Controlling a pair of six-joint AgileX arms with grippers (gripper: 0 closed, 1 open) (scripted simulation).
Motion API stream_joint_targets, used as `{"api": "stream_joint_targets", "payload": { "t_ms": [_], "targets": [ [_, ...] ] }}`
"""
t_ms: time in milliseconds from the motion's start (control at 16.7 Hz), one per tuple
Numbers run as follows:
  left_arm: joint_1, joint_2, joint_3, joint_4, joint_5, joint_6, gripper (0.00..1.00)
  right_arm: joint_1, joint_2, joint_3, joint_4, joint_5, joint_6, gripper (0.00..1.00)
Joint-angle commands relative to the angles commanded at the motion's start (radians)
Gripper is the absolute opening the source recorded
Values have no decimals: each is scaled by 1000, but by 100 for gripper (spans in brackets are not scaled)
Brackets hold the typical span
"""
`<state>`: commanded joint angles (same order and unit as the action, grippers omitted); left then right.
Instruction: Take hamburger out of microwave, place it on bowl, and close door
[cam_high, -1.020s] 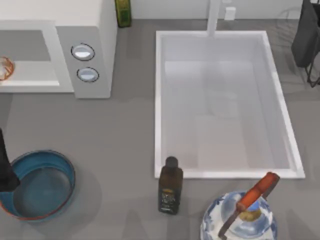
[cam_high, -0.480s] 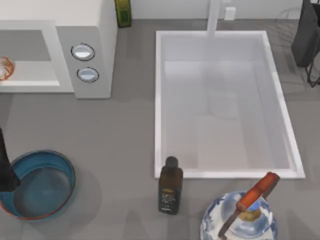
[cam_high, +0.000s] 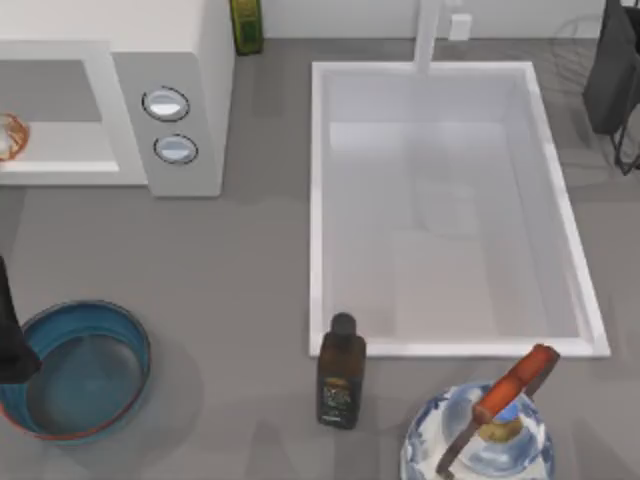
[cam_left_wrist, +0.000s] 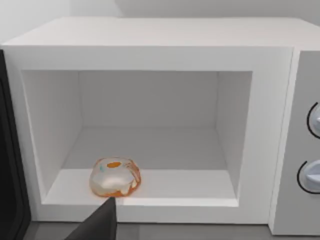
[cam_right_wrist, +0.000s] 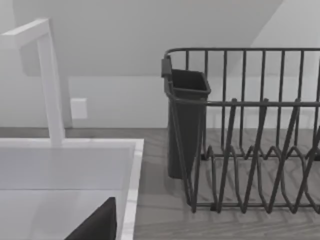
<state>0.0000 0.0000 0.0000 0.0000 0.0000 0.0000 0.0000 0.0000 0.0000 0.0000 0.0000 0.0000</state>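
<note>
The large white boxy microwave (cam_high: 150, 90) sits at the upper left of the top view, its cavity open. In the left wrist view the small pale cream hamburger (cam_left_wrist: 114, 177) with an orange spot rests near the cavity's front edge. The round shallow blue bowl (cam_high: 80, 368) with a reddish rim sits on the grey surface (cam_high: 240, 290) at lower left. The left end effector (cam_high: 10, 335) is at the frame's left edge, overlapping the bowl's rim; whether it is wide or narrow cannot be told. The right arm (cam_high: 612, 70) is out of the top view.

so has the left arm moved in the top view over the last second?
No. The left arm sits at the same spot against the bowl rim.
</note>
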Motion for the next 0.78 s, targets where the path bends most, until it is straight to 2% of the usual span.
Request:
{"api": "stream_joint_targets", "payload": {
  "t_ms": [360,780],
  "targets": [
    [9,96,39,44,10,4,100,0,0,0,0,0,0,100],
    [54,589,236,267,61,24,100,0,0,0,0,0,0,100]
  ]
}}
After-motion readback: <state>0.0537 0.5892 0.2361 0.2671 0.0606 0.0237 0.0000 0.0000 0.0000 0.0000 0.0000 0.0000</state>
